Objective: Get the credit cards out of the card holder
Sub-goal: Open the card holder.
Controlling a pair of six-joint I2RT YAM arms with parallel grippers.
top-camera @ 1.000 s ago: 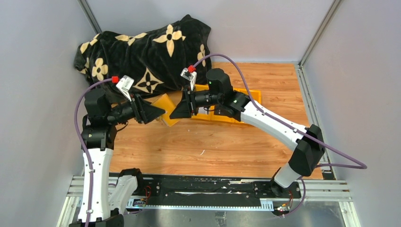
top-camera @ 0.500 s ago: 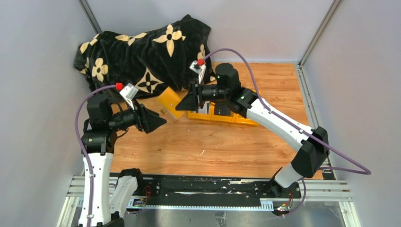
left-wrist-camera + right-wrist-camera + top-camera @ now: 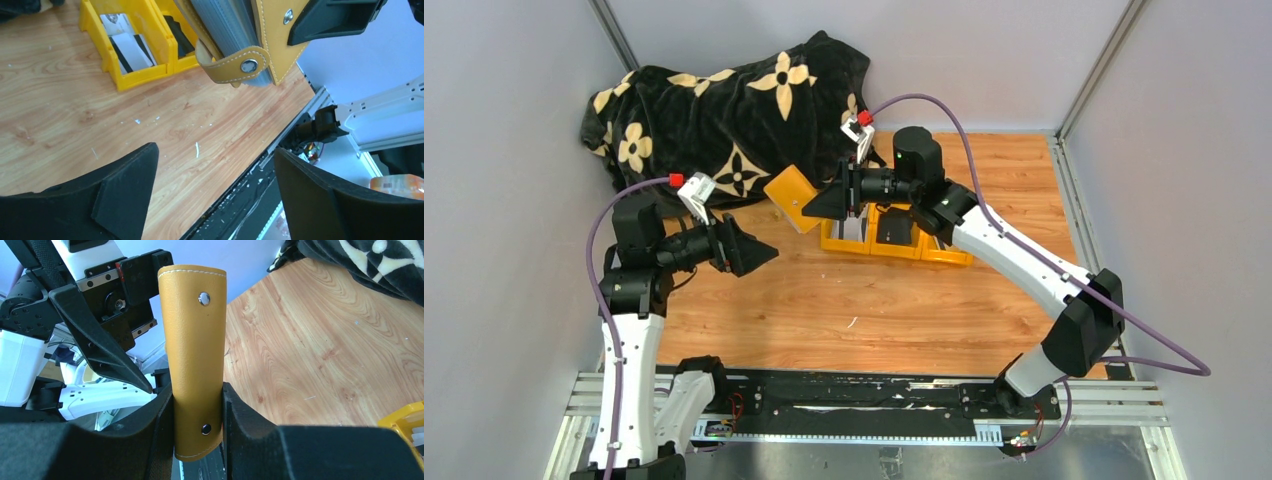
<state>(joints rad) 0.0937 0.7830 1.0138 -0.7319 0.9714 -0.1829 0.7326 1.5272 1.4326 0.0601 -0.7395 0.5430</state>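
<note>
My right gripper [image 3: 197,426] is shut on the lower end of the card holder [image 3: 194,340], a mustard-tan folded wallet with metal snaps, held in the air. From above, the card holder [image 3: 792,197] hangs off the right gripper [image 3: 814,206] just left of the yellow bin. The left wrist view shows the card holder [image 3: 260,35] with grey ribbed pockets and its snap strap hanging loose. Pale credit cards [image 3: 127,47] with dark stripes lie in one bin compartment. My left gripper [image 3: 215,170] is open and empty, below and left of the holder; from above the left gripper [image 3: 762,255] is apart from it.
The yellow three-compartment bin [image 3: 902,250] stands on the wooden table to the right of the holder, and a black item [image 3: 176,36] lies in its middle compartment. A black blanket with cream flowers [image 3: 724,110] is heaped at the back left. The table's near edge rail [image 3: 280,145] is below the left gripper.
My left gripper has opened wide and moved down a little. The right gripper has carried the card holder up and toward the back, away from the left gripper.
</note>
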